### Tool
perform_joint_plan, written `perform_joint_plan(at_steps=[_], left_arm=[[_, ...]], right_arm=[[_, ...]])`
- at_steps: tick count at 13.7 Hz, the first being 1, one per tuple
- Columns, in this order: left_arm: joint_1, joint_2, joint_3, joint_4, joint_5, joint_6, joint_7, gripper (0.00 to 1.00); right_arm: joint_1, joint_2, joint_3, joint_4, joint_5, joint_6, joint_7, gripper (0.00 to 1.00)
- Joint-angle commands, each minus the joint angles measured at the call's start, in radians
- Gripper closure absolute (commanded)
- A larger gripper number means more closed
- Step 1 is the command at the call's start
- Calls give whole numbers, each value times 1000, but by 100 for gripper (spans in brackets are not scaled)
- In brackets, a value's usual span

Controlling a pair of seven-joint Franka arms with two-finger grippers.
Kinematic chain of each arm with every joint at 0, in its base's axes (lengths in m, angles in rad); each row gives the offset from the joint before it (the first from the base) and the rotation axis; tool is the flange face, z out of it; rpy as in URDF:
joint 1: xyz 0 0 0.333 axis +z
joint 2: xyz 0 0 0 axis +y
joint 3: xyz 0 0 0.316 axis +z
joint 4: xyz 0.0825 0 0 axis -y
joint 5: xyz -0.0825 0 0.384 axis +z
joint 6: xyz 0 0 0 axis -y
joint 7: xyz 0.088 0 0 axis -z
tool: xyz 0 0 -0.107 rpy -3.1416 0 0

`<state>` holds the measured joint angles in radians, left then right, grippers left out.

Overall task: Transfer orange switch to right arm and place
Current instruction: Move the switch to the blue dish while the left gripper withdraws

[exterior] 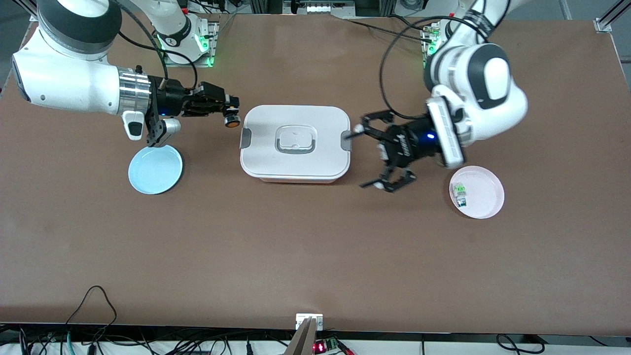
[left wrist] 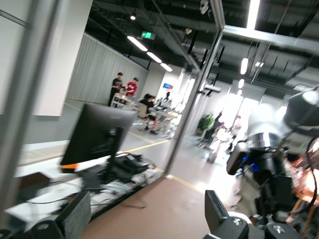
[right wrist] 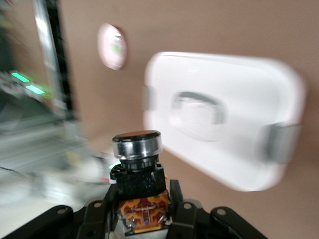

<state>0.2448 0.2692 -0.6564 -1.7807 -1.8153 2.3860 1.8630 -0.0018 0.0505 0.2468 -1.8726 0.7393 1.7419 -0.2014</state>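
Orange switch (exterior: pixel 231 121) sits clenched in the right gripper (exterior: pixel 227 112), up in the air between the blue plate (exterior: pixel 155 169) and white lidded box (exterior: pixel 295 143). I'd swing it over that plate, lower gently, then release. Left gripper (exterior: pixel 370 158) hangs released beside the box.

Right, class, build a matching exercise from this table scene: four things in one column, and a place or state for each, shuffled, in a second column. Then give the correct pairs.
Things:
1. orange switch
2. green switch
3. left gripper
4. blue plate

Places or states:
A. lying on the pink plate
B. open, holding nothing, beside the white box
C. held in the shut right gripper
D. on the table toward the right arm's end, nothing on it

Pairs: 1-C, 2-A, 3-B, 4-D
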Motion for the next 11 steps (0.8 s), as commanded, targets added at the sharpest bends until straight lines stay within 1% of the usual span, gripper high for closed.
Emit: perform_joint_plan(at_steps=[1, 2, 3, 4, 6, 8, 9, 11], left_arm=[[111, -54, 21, -37, 195, -54, 8, 0], [137, -54, 64, -37, 287, -130, 5, 0], [137, -54, 134, -37, 373, -199, 2, 0], [137, -54, 197, -36, 474, -244, 1, 0], [137, -56, 315, -28, 676, -284, -8, 0], [137, -80, 371, 6, 863, -304, -33, 0], [137, -85, 388, 29, 961, -304, -75, 0], [127, -105, 418, 64, 1165, -315, -210, 0]], right_arm=[[-17, 14, 5, 21, -229, -21, -232, 93], [-20, 14, -4, 13, -320, -15, -309, 93], [-21, 22, -14, 10, -389, -9, -381, 92], [-21, 32, -29, 10, -440, -4, -459, 92], [-21, 42, -67, -19, -503, 37, -626, 92], [-21, 40, -118, -91, -523, 126, -792, 92], [-21, 40, -144, -127, -526, 168, -858, 92], [-23, 43, -179, -212, -575, 278, -949, 92]])
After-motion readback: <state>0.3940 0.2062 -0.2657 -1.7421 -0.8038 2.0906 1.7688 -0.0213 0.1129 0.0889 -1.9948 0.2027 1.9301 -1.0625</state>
